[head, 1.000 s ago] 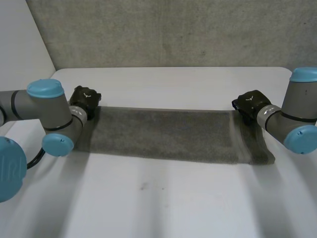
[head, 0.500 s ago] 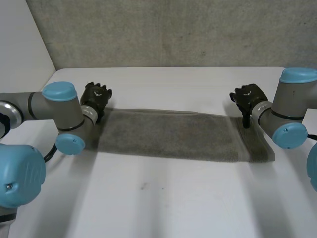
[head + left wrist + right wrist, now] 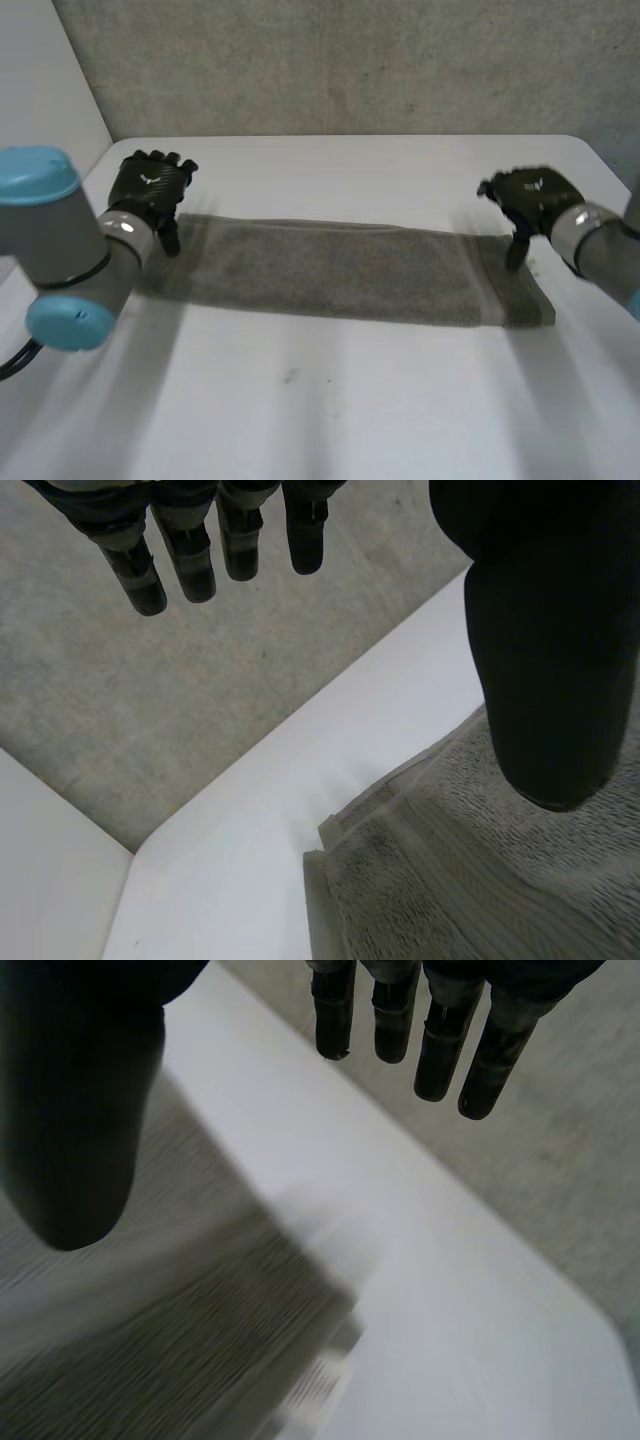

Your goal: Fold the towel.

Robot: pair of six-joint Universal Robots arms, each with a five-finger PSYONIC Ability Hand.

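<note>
Just after release: my left hand (image 3: 148, 188) and right hand (image 3: 535, 195) hover open over the towel's (image 3: 340, 272) 9 and 3 o'clock ends; next, I'd pinch corners.

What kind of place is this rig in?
Probably a robotics lab or test cell: white table, rough concrete wall behind, one grey towel with the left hand and right hand at its ends.

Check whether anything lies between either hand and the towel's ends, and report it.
Nothing visible does. The left hand hangs open just above one short end of the towel, and the right hand hangs open above the other end. In each wrist view, the gap between the hand and the cloth is free.
</note>
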